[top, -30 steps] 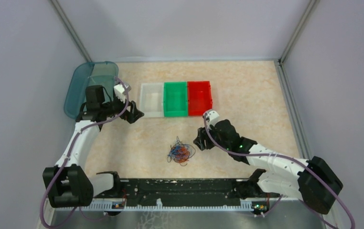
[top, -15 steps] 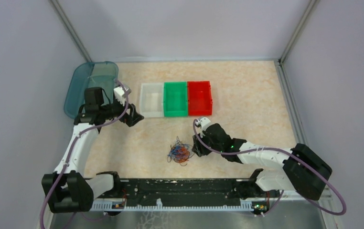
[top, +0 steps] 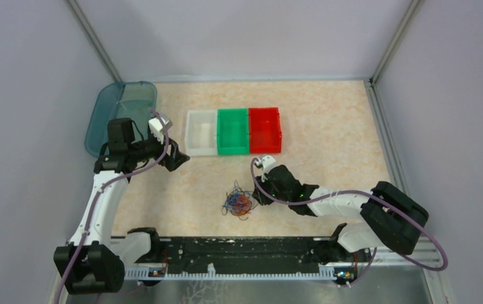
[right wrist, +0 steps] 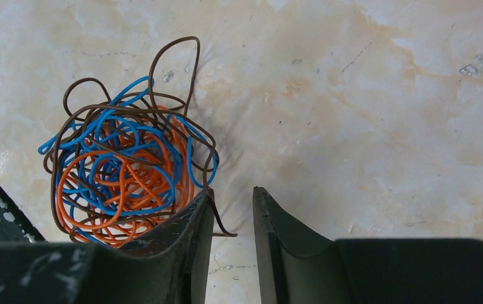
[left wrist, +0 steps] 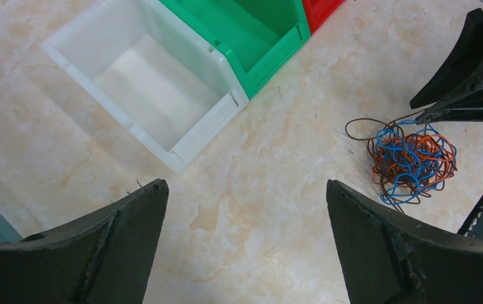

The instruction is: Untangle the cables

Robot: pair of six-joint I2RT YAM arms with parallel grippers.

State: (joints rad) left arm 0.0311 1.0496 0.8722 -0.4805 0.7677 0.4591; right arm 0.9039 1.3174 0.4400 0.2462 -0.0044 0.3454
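The cables (top: 239, 202) lie as one tangled clump of blue, orange and dark brown wires on the table, in front of the bins. My right gripper (top: 257, 195) is low at the clump's right edge. In the right wrist view its jaws (right wrist: 232, 193) stand a narrow gap apart, the clump (right wrist: 128, 168) lies against the left finger, and a loose brown wire end lies in the gap, not pinched. My left gripper (top: 179, 155) is wide open and empty, beside the white bin. Its wrist view shows the gripper (left wrist: 245, 183) and the clump (left wrist: 410, 158) far to the right.
A white bin (top: 201, 132), a green bin (top: 232, 131) and a red bin (top: 265, 130) stand in a row behind the clump. A teal translucent tray (top: 120, 114) lies at the back left. Walls close in the table on three sides.
My right gripper has moved left and down to the right edge of the clump. My left arm has shifted slightly left. The clump has not moved.
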